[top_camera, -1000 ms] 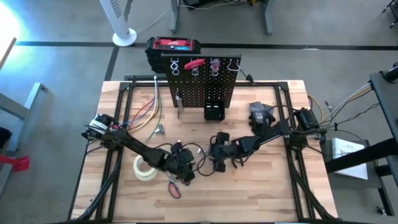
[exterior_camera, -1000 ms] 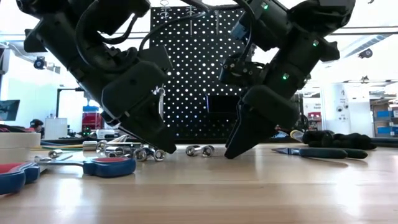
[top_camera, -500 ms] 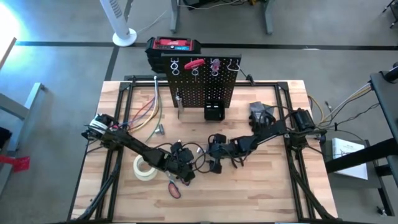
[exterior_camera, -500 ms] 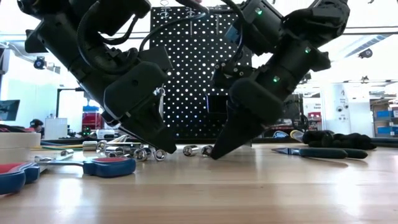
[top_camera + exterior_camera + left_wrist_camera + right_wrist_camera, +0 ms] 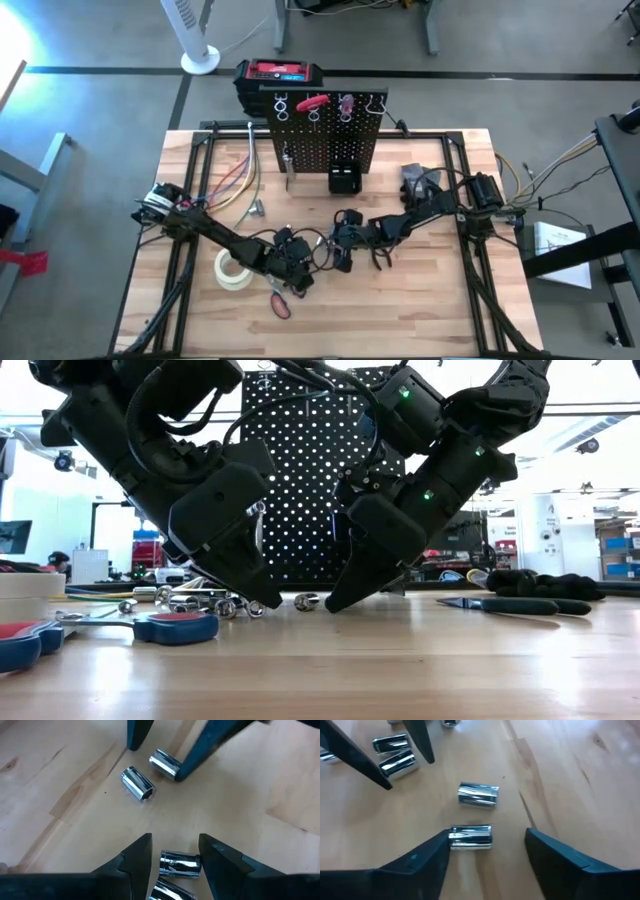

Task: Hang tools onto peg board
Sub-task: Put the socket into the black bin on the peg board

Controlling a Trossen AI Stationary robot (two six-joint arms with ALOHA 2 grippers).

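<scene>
Sockets lie scattered mid-table, at six o'clock from the peg board [image 5: 326, 140]. Right gripper [image 5: 485, 851] is down on the wood, jaws spread around one silver socket [image 5: 471, 837], one finger touching its end, not clamped. Left gripper [image 5: 175, 852] straddles another socket [image 5: 180, 864], jaws parted, at nine o'clock from the right.

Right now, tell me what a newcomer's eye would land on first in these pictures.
Both dark arms meet low over the table's middle, the left gripper and right gripper each with open fingers around small silver sockets lying on the wood. Behind them stands the black peg board, a red tool already hanging along its top.
</scene>
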